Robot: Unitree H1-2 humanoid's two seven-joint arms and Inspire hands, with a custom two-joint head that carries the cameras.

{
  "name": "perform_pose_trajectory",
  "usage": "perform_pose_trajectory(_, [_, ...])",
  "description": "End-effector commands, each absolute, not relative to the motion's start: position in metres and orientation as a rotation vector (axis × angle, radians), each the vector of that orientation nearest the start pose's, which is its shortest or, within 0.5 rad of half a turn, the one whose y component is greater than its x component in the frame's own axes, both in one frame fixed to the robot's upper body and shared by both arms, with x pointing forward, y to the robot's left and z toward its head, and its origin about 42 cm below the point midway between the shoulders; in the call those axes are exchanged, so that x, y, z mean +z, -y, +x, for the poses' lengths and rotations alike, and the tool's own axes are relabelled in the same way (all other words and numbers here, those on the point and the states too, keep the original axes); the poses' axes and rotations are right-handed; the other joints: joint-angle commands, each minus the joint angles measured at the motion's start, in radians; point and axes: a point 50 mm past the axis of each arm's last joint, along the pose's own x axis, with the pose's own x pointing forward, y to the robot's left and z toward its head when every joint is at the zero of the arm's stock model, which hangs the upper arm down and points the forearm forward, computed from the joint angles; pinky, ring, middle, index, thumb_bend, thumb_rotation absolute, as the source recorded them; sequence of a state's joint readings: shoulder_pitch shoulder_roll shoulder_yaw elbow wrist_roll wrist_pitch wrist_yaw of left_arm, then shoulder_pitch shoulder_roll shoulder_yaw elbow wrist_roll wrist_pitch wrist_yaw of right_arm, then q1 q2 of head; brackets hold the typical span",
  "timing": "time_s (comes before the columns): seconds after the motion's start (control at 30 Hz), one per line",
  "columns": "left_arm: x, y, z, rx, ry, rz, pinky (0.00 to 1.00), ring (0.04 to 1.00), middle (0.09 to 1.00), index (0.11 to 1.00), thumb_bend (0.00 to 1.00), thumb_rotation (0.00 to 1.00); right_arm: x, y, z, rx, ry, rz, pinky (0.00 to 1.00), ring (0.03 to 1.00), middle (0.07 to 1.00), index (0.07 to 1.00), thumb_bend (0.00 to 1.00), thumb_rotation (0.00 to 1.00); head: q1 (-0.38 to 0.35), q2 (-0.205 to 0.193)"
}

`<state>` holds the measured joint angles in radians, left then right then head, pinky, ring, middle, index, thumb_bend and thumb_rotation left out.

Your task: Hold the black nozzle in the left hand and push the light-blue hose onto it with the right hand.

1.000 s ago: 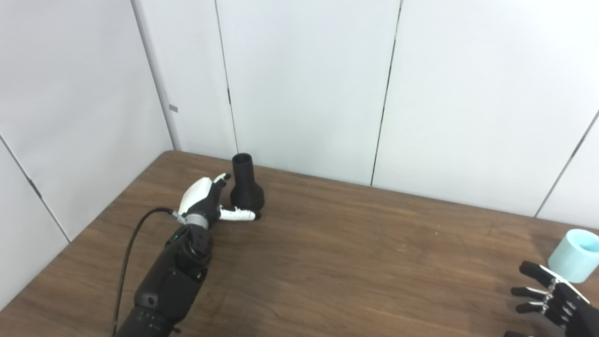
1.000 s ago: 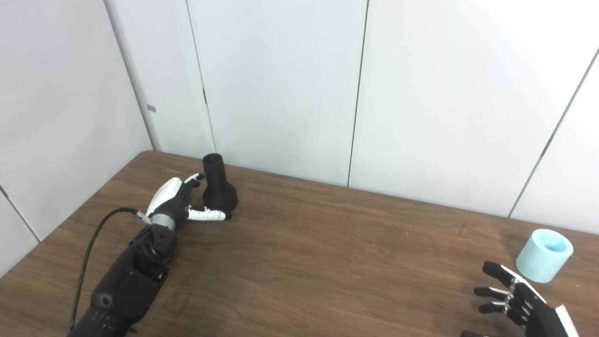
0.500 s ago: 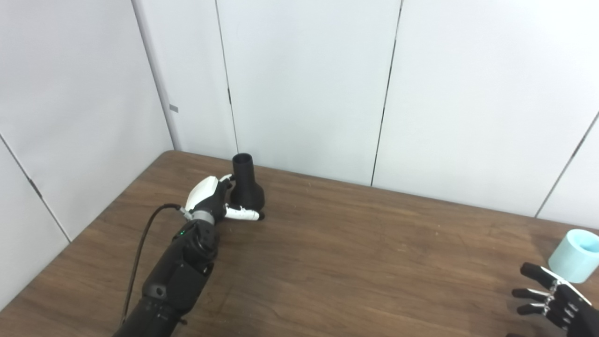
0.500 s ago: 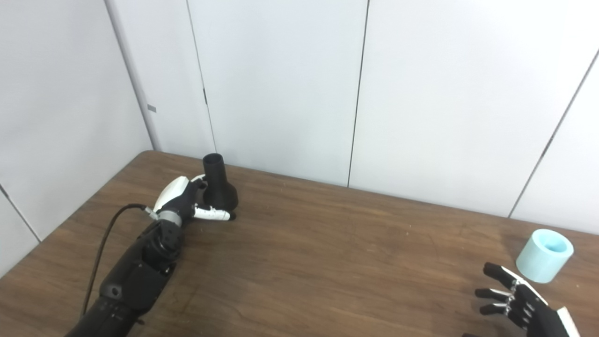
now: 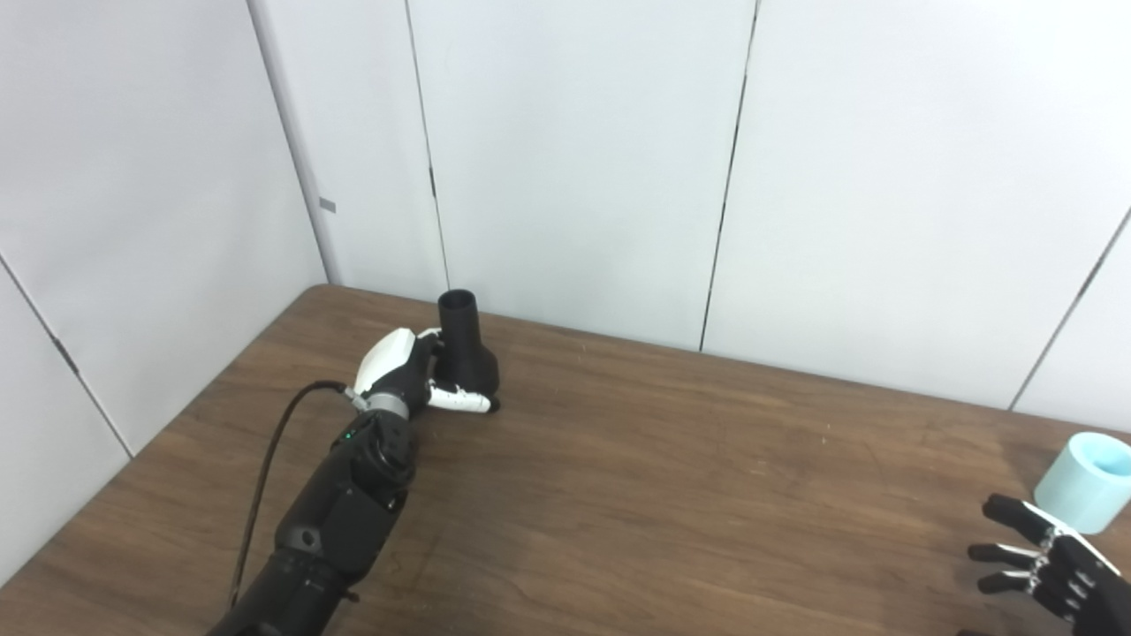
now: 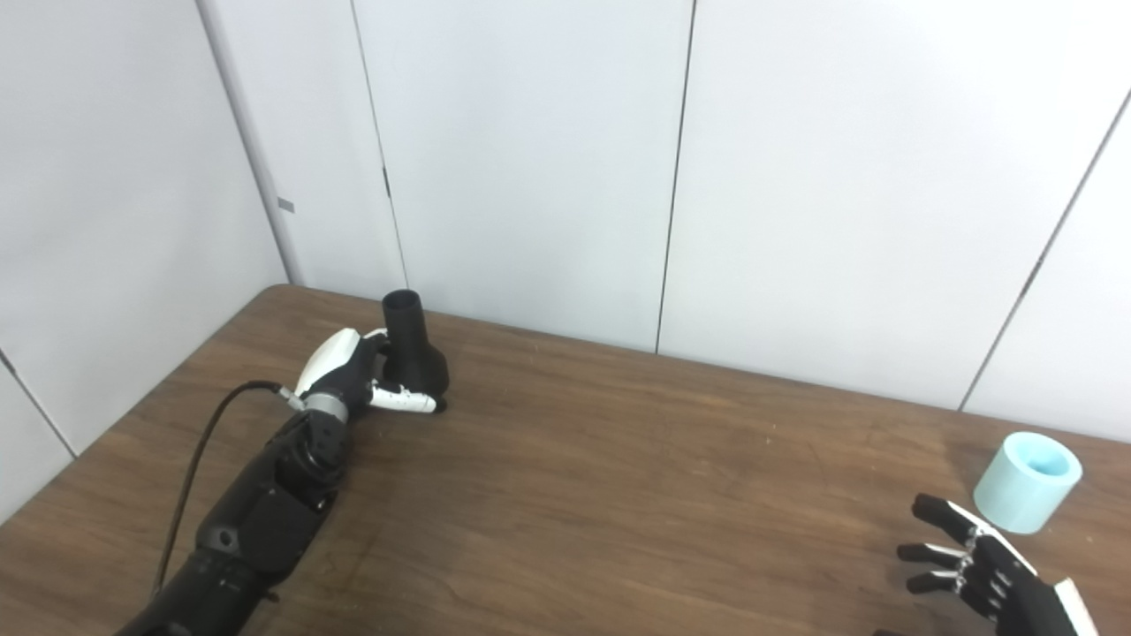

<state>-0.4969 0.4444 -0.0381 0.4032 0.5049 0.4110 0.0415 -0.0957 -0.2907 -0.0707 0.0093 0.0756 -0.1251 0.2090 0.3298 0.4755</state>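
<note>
Left hand [image 5: 408, 378] wraps the upright black nozzle [image 5: 466, 353] far left; open right hand [image 6: 981, 570] sits just near of the light-blue hose [image 6: 1028, 481].

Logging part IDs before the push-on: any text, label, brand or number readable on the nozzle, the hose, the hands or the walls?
None readable.
Black nozzle: no marking visible.
Light-blue hose: no marking visible.
Small grey tag on the wall: too small to read.

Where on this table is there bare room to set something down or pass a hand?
The wide middle of the table is bare, from the black nozzle and left hand at far left to the light-blue hose and open right hand at right. Only those two ends are occupied.
</note>
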Motion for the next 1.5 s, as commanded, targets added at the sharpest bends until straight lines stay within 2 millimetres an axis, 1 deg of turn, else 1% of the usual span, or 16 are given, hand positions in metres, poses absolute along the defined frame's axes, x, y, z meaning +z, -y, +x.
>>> perform_pose_trajectory(0.0, [0.197, -0.371, 0.444, 0.307, -0.231, 0.915, 1.0, 0.97, 0.807, 0.798, 0.92, 0.23, 0.162, 0.309, 0.318, 0.162, 0.255, -0.237, 0.56, 0.677, 0.841, 0.813, 0.8, 0.11, 0.001, 0.0])
perform_pose_trajectory(0.1, [0.197, -0.371, 0.444, 0.305, -0.235, 0.895, 1.0, 0.968, 0.784, 0.788, 0.91, 0.23, 0.163, 0.309, 0.317, 0.162, 0.253, -0.236, 0.56, 0.677, 0.842, 0.814, 0.8, 0.11, 0.001, 0.006])
perform_pose_trajectory(0.2, [0.195, -0.371, 0.444, 0.293, -0.234, 0.864, 1.0, 0.892, 0.736, 0.76, 0.9, 0.21, 0.163, 0.308, 0.316, 0.168, 0.252, -0.231, 0.56, 0.677, 0.844, 0.816, 0.8, 0.12, 0.0, 0.007])
perform_pose_trajectory(0.23, [0.194, -0.37, 0.445, 0.284, -0.234, 0.857, 1.0, 0.789, 0.684, 0.724, 0.88, 0.2, 0.163, 0.308, 0.316, 0.17, 0.252, -0.229, 0.56, 0.676, 0.843, 0.817, 0.8, 0.12, -0.003, 0.006])
perform_pose_trajectory(0.27, [0.194, -0.37, 0.445, 0.277, -0.234, 0.852, 1.0, 0.732, 0.651, 0.697, 0.86, 0.19, 0.163, 0.308, 0.316, 0.172, 0.253, -0.227, 0.56, 0.675, 0.842, 0.817, 0.8, 0.12, -0.003, 0.006])
perform_pose_trajectory(0.33, [0.191, -0.368, 0.446, 0.255, -0.231, 0.846, 1.0, 0.685, 0.623, 0.675, 0.85, 0.18, 0.163, 0.309, 0.316, 0.173, 0.252, -0.222, 0.56, 0.674, 0.841, 0.818, 0.8, 0.12, -0.005, 0.01])
perform_pose_trajectory(0.37, [0.189, -0.367, 0.446, 0.242, -0.229, 0.843, 1.0, 0.668, 0.564, 0.567, 0.65, 0.12, 0.163, 0.309, 0.315, 0.173, 0.252, -0.22, 0.56, 0.672, 0.839, 0.818, 0.8, 0.12, -0.005, 0.01])
perform_pose_trajectory(0.4, [0.187, -0.366, 0.447, 0.23, -0.226, 0.841, 1.0, 0.662, 0.544, 0.53, 0.59, 0.09, 0.163, 0.309, 0.315, 0.172, 0.251, -0.218, 0.56, 0.671, 0.839, 0.818, 0.8, 0.12, -0.005, 0.01])
perform_pose_trajectory(0.43, [0.184, -0.364, 0.447, 0.218, -0.217, 0.838, 1.0, 0.656, 0.527, 0.511, 0.56, 0.08, 0.164, 0.309, 0.315, 0.171, 0.253, -0.219, 0.55, 0.67, 0.838, 0.818, 0.8, 0.12, -0.009, 0.008])
perform_pose_trajectory(0.47, [0.183, -0.364, 0.446, 0.212, -0.21, 0.836, 1.0, 0.646, 0.49, 0.513, 0.54, 0.03, 0.165, 0.309, 0.314, 0.169, 0.254, -0.219, 0.55, 0.669, 0.838, 0.817, 0.8, 0.12, -0.01, 0.008])
perform_pose_trajectory(0.63, [0.176, -0.36, 0.447, 0.202, -0.184, 0.849, 1.0, 0.634, 0.466, 0.511, 0.52, 0.0, 0.167, 0.309, 0.314, 0.163, 0.26, -0.231, 0.55, 0.666, 0.836, 0.815, 0.8, 0.13, -0.013, 0.01])
perform_pose_trajectory(0.7, [0.173, -0.359, 0.448, 0.204, -0.179, 0.867, 1.0, 0.637, 0.479, 0.499, 0.52, 0.0, 0.167, 0.309, 0.314, 0.16, 0.259, -0.236, 0.55, 0.664, 0.836, 0.814, 0.8, 0.13, -0.014, 0.018])
perform_pose_trajectory(0.97, [0.164, -0.355, 0.445, 0.191, -0.179, 0.916, 1.0, 0.65, 0.496, 0.483, 0.52, 0.0, 0.168, 0.306, 0.317, 0.169, 0.256, -0.217, 0.56, 0.664, 0.834, 0.813, 0.8, 0.14, -0.022, 0.018])
perform_pose_trajectory(1.1, [0.162, -0.349, 0.445, 0.162, -0.173, 0.924, 1.0, 0.631, 0.465, 0.516, 0.52, 0.0, 0.169, 0.305, 0.319, 0.172, 0.258, -0.213, 0.55, 0.661, 0.831, 0.811, 0.8, 0.15, -0.021, 0.013])
perform_pose_trajectory(1.27, [0.161, -0.333, 0.443, 0.098, -0.147, 0.933, 1.0, 0.621, 0.456, 0.522, 0.52, 0.0, 0.169, 0.302, 0.32, 0.172, 0.263, -0.207, 0.56, 0.663, 0.83, 0.812, 0.8, 0.14, -0.031, 0.012])
perform_pose_trajectory(1.47, [0.161, -0.308, 0.434, 0.0, -0.075, 0.916, 1.0, 0.67, 0.465, 0.505, 0.52, 0.0, 0.173, 0.297, 0.322, 0.169, 0.259, -0.203, 0.55, 0.658, 0.826, 0.808, 0.8, 0.13, -0.058, 0.015])
